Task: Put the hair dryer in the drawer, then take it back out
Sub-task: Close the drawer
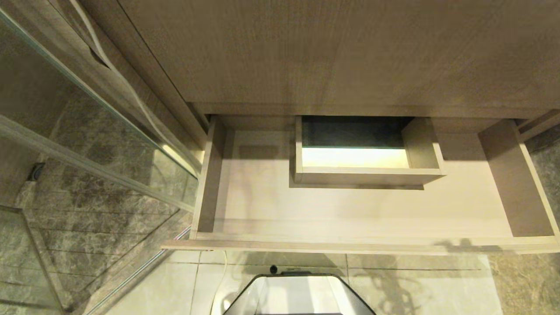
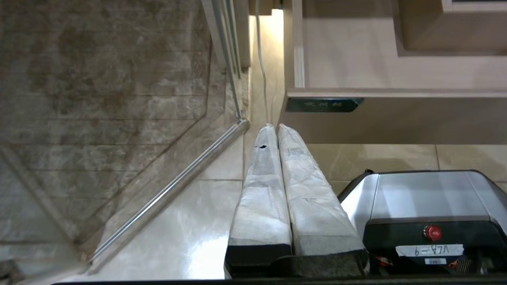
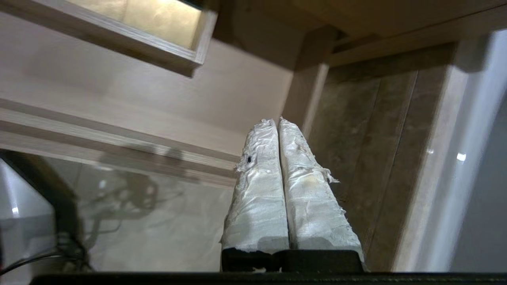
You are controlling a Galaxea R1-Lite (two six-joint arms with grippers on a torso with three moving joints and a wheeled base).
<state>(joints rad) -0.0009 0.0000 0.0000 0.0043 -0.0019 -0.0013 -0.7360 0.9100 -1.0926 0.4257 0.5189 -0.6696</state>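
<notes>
The drawer [image 1: 363,210] stands pulled out from under the wood-grain cabinet [image 1: 341,52], seen from above in the head view. Its pale floor is bare, and the boxed cutout [image 1: 367,175] sits at the middle of its back, lit from below. The hair dryer shows in none of the views — not in the drawer, not in either hand.

The left hand [image 2: 276,128] hangs over the glossy floor tiles [image 2: 178,221], just short of the drawer's left front corner, its two white-wrapped fingers pressed together with nothing between them. The small dark label [image 2: 323,105] on the drawer front lies just beyond its tips, and a thin white cord [image 2: 261,71] runs down the gap beside the glass shower panel [image 2: 119,99].

The right hand [image 3: 277,122] is likewise closed on nothing — fingers touching along their length. It sits low, near the drawer's right front corner, beside the dark stone wall [image 3: 364,150].

The robot's base [image 1: 302,295] shows below the drawer front.
</notes>
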